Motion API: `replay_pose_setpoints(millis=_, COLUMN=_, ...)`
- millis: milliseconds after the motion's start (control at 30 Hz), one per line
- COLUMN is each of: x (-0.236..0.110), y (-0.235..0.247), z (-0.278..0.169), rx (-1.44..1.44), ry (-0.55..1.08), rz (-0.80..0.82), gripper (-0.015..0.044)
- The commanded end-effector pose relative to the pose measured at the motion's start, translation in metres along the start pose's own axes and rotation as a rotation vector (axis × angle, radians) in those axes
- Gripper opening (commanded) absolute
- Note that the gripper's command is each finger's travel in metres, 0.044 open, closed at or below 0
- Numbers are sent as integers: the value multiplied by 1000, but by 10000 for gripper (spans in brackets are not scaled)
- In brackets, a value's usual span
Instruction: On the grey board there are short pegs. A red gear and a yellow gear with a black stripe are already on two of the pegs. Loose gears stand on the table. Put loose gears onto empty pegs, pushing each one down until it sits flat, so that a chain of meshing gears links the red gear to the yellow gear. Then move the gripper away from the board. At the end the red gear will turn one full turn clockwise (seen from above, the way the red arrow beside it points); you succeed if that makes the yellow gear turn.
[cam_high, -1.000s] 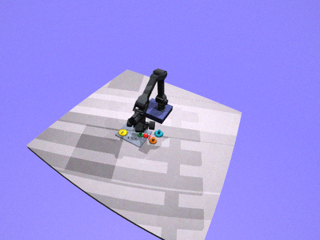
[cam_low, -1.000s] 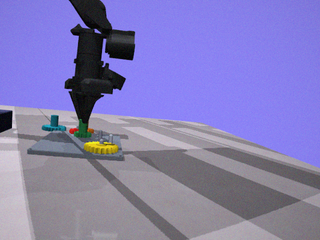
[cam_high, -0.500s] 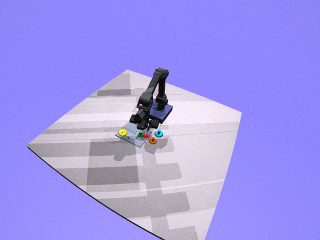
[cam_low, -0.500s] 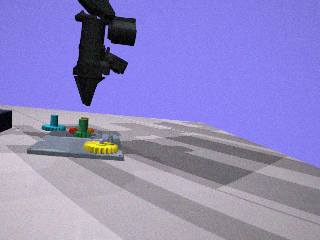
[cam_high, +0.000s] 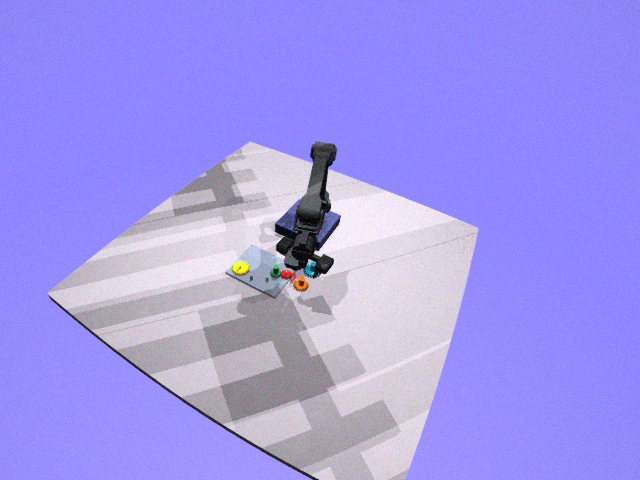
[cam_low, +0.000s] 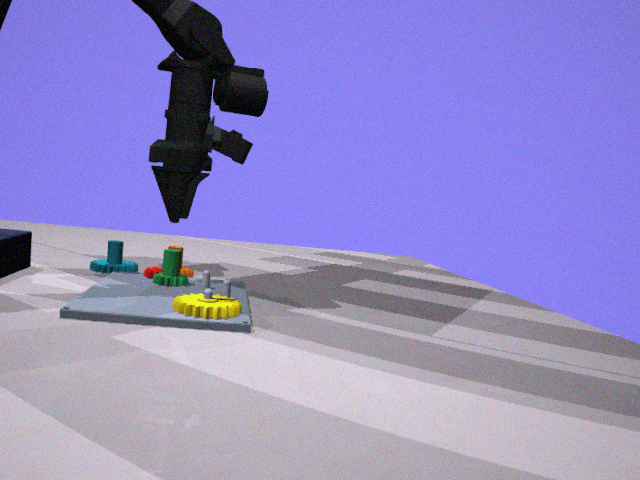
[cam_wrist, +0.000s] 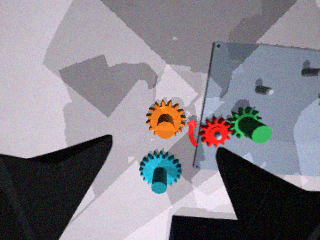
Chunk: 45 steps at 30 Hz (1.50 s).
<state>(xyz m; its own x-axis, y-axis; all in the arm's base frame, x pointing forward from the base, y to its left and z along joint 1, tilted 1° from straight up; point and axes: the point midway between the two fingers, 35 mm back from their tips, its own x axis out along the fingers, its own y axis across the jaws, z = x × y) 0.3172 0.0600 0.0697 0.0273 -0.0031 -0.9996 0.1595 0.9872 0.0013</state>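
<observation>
The grey board (cam_high: 254, 256) (cam_low: 113, 299) (cam_wrist: 230, 57) lies flat on the surface (cam_high: 361, 299) (cam_low: 361, 413) (cam_wrist: 115, 30); its yellow gear (cam_high: 240, 268) (cam_low: 206, 307) (cam_wrist: 319, 98) is in place and should be left alone. The teal gear (cam_high: 311, 270) (cam_low: 114, 253) (cam_wrist: 150, 170) stands off the board, at six o'clock from the orange gear (cam_high: 300, 284) (cam_low: 176, 248) (cam_wrist: 177, 117) in the wrist view. Both look light, rigid and probably a little slick; I'd take each by its upright round stem, keeping the teeth free. The green gear (cam_high: 275, 271) (cam_low: 171, 263) (cam_wrist: 260, 132) is on the board, between two and three o'clock from the red gear (cam_high: 286, 274) (cam_low: 151, 272) (cam_wrist: 212, 135) there, seemingly seated and meshing. A bare near peg (cam_high: 267, 279) (cam_low: 206, 279) (cam_wrist: 262, 90) is at one o'clock from green, a bare far peg (cam_high: 251, 277) (cam_low: 227, 287) (cam_wrist: 309, 72) at two. A stem gripped askew could jam on either. The arm (cam_high: 317, 180) (cam_low: 191, 31) reaches over with its wrist nearly vertical. The claw (cam_high: 299, 260) (cam_low: 177, 219) (cam_wrist: 164, 145) points down, well above the gears, released and spread wide with nothing in it; in the wrist view its tips sit at nine and three o'clock around the teal gear, slightly high.
</observation>
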Motion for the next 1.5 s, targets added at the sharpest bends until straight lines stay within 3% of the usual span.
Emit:
replay_pose_setpoints(millis=0, x=7, y=0, z=-2, rx=5, ry=6, rz=-1, gripper=440)
replay_pose_setpoints(millis=900, x=48, y=0, z=-2, rx=5, ry=6, rz=-1, gripper=440)
replay_pose_setpoints(millis=1367, x=48, y=0, z=-2, rx=5, ry=6, rz=-1, gripper=72)
replay_pose_setpoints(millis=1467, x=48, y=0, z=-2, rx=5, ry=6, rz=-1, gripper=53)
